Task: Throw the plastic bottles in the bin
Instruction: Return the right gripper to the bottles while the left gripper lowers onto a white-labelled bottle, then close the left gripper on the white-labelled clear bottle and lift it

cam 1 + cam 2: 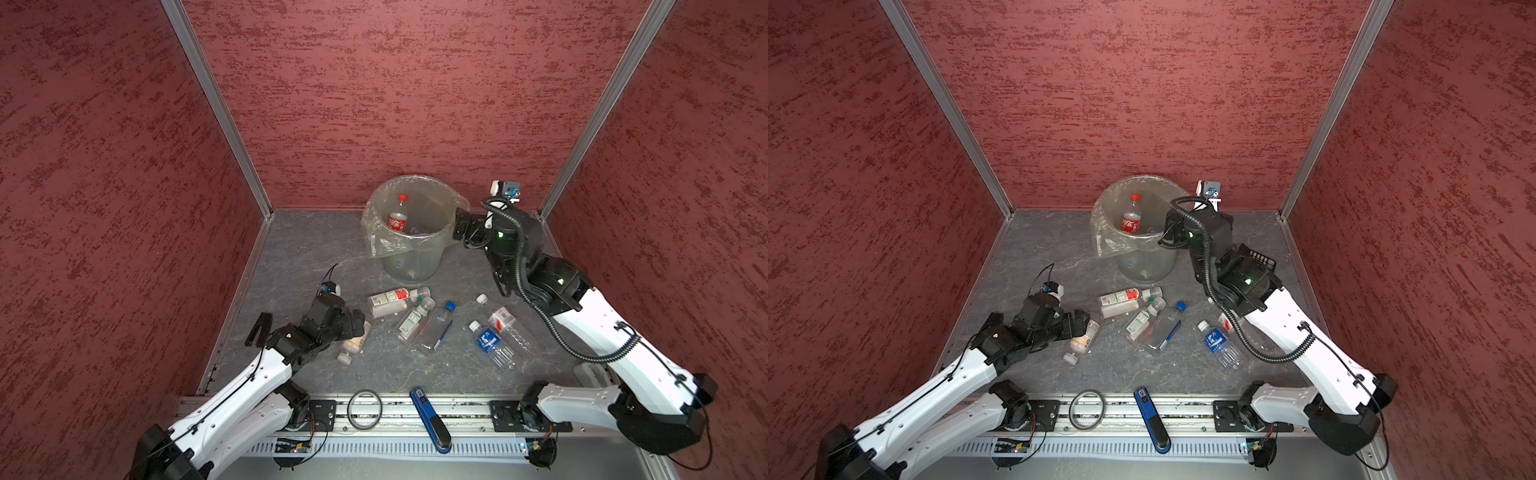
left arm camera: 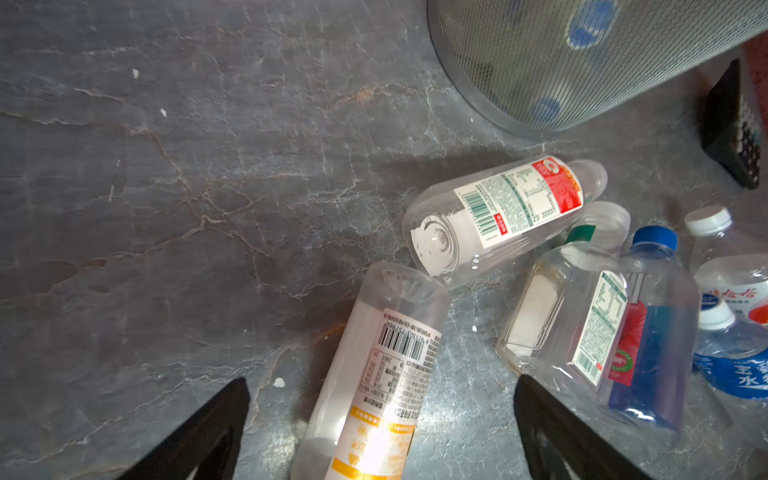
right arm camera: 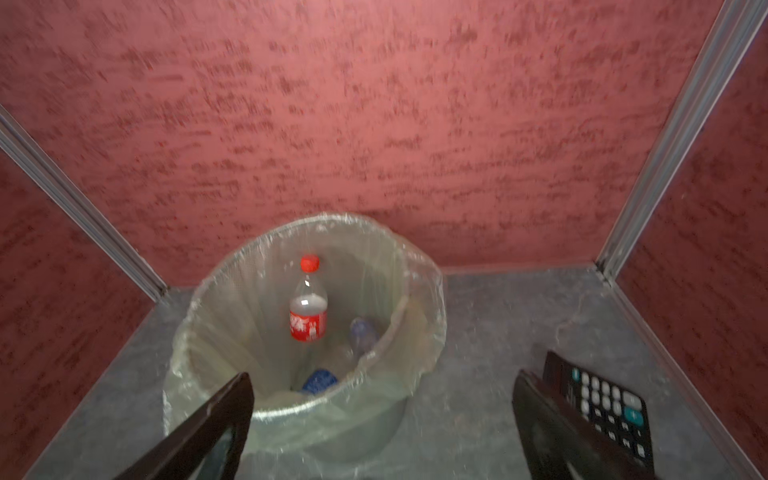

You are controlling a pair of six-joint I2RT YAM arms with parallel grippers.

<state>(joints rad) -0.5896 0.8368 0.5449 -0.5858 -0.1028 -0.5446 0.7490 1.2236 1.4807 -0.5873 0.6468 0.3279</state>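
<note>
Nearest, on the front rail, lie a blue-and-black stapler (image 1: 430, 419) and a dark ring (image 1: 365, 409). Past them, clear plastic bottles lie scattered flat on the grey bench (image 1: 299, 257). The left hand (image 2: 381, 381) is spread wide, low over a yellow-label bottle (image 2: 386, 345) with a white cap, which lies between its fingers unpinched. Just beyond are a red-and-white-label bottle (image 1: 390, 296), a green-label bottle (image 1: 411, 321) and a square blue-cap bottle (image 1: 437, 328), crowded together. To their right a blue-label bottle (image 1: 490, 343) and a red-label bottle (image 1: 512, 328) lie side by side. Farthest, the translucent bin (image 1: 409, 266) stands upright, its crinkly bag (image 1: 386, 245) folded over the rim, with a red-cap cola bottle (image 1: 397, 217) inside. The right hand (image 3: 382, 376) is spread and empty, just beside the rim.
</note>
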